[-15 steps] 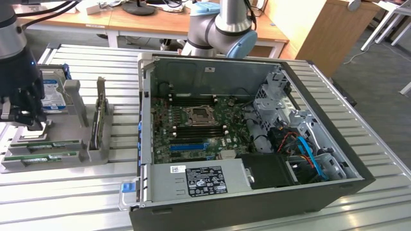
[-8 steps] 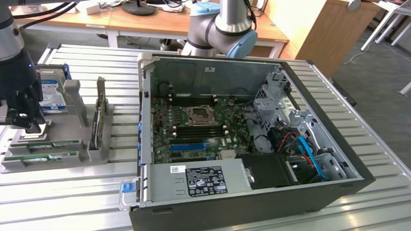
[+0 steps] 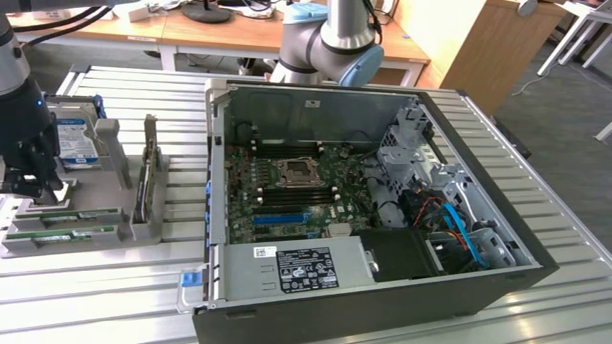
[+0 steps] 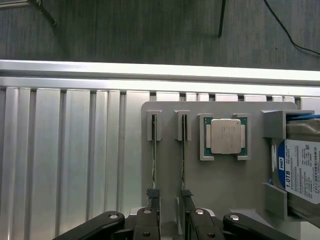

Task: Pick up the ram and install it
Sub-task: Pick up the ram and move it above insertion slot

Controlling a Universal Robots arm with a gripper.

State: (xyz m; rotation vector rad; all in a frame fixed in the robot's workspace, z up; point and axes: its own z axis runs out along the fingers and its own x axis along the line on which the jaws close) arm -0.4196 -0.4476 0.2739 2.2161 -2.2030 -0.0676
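Gripper [image 4: 169, 212] fingers spread, nothing pinched, poised over holder [image 4: 225, 187]. 2 ram sticks [image 4: 153, 150] seated edge-on beneath fingertips. Pickup not done. Install outstanding; computer case [image 3: 535, 251] well apart.

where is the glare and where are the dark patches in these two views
wrist view: a strong glare band along the table edge rail, dark floor beyond it, soft sheen on the processor lid; exterior view: table slats evenly bright, computer case interior noticeably dimmer
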